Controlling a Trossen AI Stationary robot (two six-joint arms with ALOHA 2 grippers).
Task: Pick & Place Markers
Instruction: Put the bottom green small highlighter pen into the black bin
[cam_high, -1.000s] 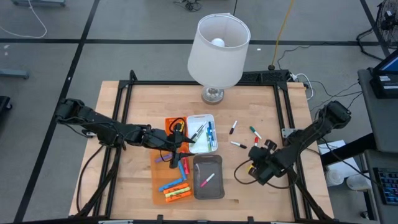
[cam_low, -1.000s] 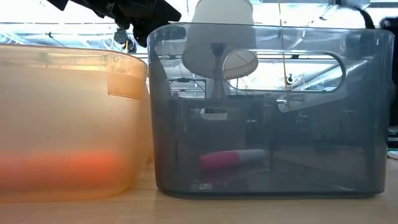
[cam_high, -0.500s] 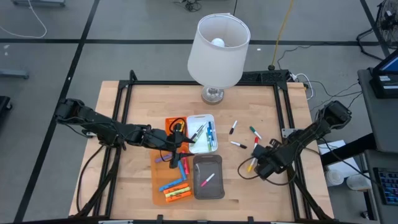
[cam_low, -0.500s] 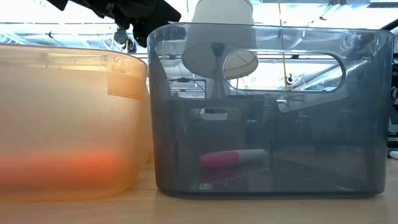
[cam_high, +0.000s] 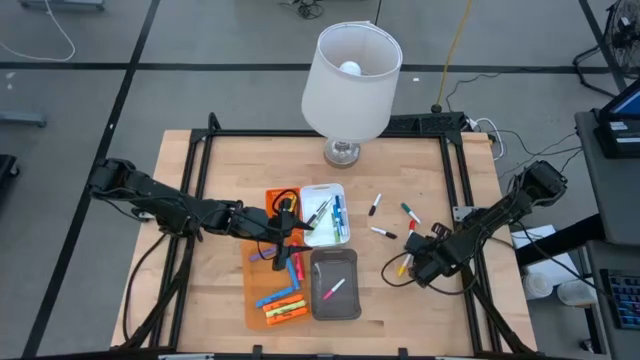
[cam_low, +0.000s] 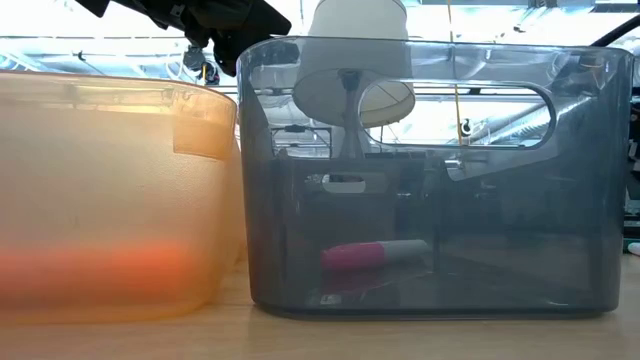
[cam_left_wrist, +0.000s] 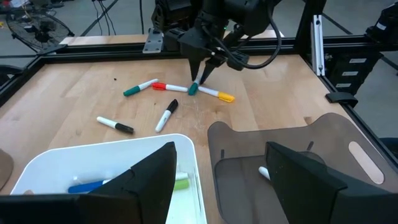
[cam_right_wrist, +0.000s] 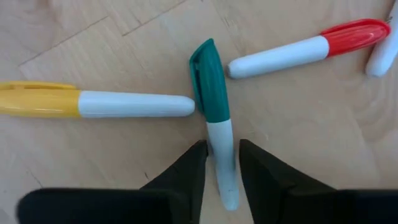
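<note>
Several loose markers lie on the wooden table at the right. My right gripper (cam_right_wrist: 222, 177) is down among them, closing on a green-capped white marker (cam_right_wrist: 211, 93); it also shows in the left wrist view (cam_left_wrist: 194, 86) and the high view (cam_high: 411, 245). A yellow-capped marker (cam_right_wrist: 93, 102) and a red-capped marker (cam_right_wrist: 305, 50) lie beside it. My left gripper (cam_left_wrist: 217, 180) is open and empty above the white tray (cam_high: 326, 213) and the grey tray (cam_high: 335, 285). A pink marker (cam_high: 333, 290) lies in the grey tray. My right gripper has the green-capped marker's white barrel (cam_right_wrist: 221, 146) between its two fingers, below the cap. The fingers come from above, pointing down, and lie across the marker. The marker lies flat on the table.
An orange tray (cam_high: 262, 300) with several markers stands left of the grey tray. Two black-capped markers (cam_left_wrist: 166, 115) (cam_left_wrist: 116, 125) and another green-capped one (cam_left_wrist: 140, 88) lie on the table nearby. A lamp (cam_high: 350, 85) stands at the far edge.
My right gripper has come down onto the loose markers.
</note>
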